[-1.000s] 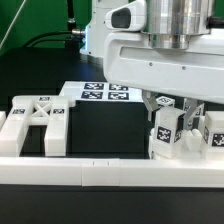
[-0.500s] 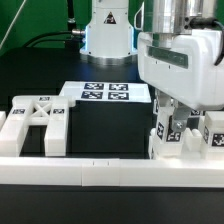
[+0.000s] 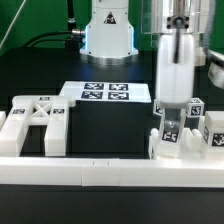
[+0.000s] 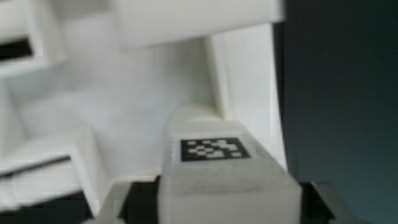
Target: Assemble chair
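Observation:
My gripper (image 3: 172, 100) points straight down at the exterior view's right, shut on the top of an upright blocky white chair leg (image 3: 170, 128) that carries marker tags. The leg stands on a low white part (image 3: 157, 150) just behind the front rail. In the wrist view the leg (image 4: 214, 150) fills the space between my fingers (image 4: 111, 204), one tag facing the camera, with a ribbed white chair part (image 4: 89, 90) beneath it. The X-braced panel (image 3: 35, 118) lies at the exterior view's left, apart from my gripper.
The marker board (image 3: 105, 93) lies flat on the black table behind the middle. A long low white rail (image 3: 110, 170) runs along the front. Another tagged white block (image 3: 212, 130) stands close to the leg at the exterior view's right edge.
My gripper has turned about its vertical axis over the leg, from showing its broad face to showing its narrow side. The leg stays in the same place.

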Tool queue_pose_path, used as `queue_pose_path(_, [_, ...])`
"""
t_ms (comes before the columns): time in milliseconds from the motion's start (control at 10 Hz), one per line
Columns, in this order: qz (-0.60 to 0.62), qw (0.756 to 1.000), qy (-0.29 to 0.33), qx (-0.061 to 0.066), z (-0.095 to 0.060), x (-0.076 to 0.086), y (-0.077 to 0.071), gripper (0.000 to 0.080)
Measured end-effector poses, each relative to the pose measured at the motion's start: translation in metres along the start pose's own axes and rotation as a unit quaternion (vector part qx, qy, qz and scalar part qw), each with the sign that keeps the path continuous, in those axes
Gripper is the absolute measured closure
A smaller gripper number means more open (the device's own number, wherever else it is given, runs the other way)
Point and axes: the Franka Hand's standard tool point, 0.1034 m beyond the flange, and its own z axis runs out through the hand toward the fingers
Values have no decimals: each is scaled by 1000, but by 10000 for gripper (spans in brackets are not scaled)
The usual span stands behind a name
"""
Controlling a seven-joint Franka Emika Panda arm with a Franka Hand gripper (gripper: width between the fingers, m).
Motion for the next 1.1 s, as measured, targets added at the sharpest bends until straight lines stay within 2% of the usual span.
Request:
queue_pose_path(200, [136, 990, -21, 31, 2, -2, -1, 505])
queue_pose_path(300, [143, 989, -27, 35, 1, -3, -1, 505])
queue_pose_path(400, [130, 991, -27, 35, 1, -2, -2, 505])
queue_pose_path(500, [109, 993, -26, 33, 1, -2, -1, 425])
queue_pose_path(600, [86, 996, -25, 21, 1, -1, -1, 425])
queue_pose_path(700, [52, 998, -24, 19, 1, -1, -1, 243])
queue_pose_path(800, [13, 999, -22, 20, 1, -1, -1, 169])
queue_pose_path(1100, [-105, 994, -19, 23, 1, 0, -1, 155])
